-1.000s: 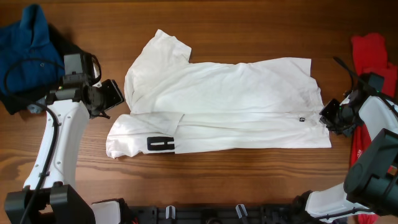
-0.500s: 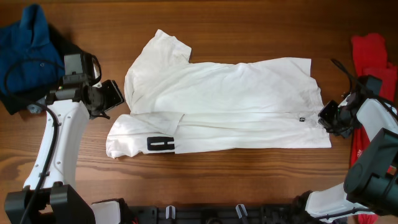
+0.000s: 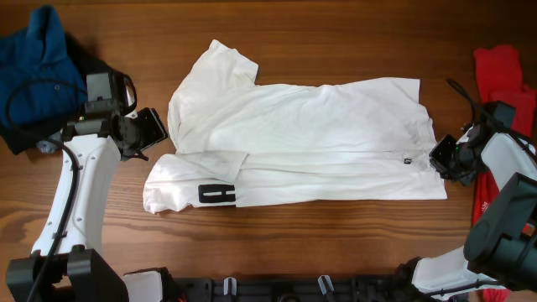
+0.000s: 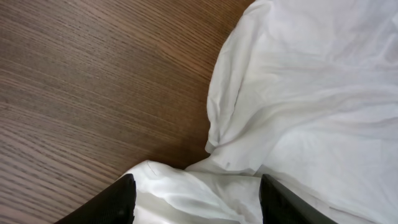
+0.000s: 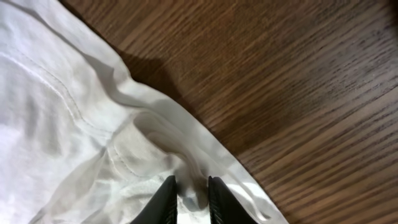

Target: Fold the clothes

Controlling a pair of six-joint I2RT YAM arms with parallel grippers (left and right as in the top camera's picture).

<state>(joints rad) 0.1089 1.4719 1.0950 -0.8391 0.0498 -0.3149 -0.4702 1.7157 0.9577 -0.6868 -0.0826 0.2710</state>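
A white T-shirt (image 3: 302,134) lies spread on the wooden table, its lower half folded up, with a black block print (image 3: 216,195) showing on the left sleeve. My left gripper (image 3: 155,130) hovers open at the shirt's left edge. In the left wrist view its gripper (image 4: 196,186) has the fingers wide apart over the white fabric (image 4: 311,93) without pinching it. At the shirt's right hem, my right gripper (image 3: 438,159) is low on the cloth. The right wrist view shows that gripper (image 5: 191,186) pinching a raised fold of the fabric (image 5: 74,124) between narrow fingers.
A blue polo (image 3: 33,59) lies on a dark piece (image 3: 84,59) at the far left corner. Red shirts (image 3: 499,75) lie at the right edge, behind my right arm. A black rail (image 3: 277,289) runs along the front edge.
My right gripper has stayed at the hem and its fingers have narrowed on the fold. The left arm and the shirt have not moved.
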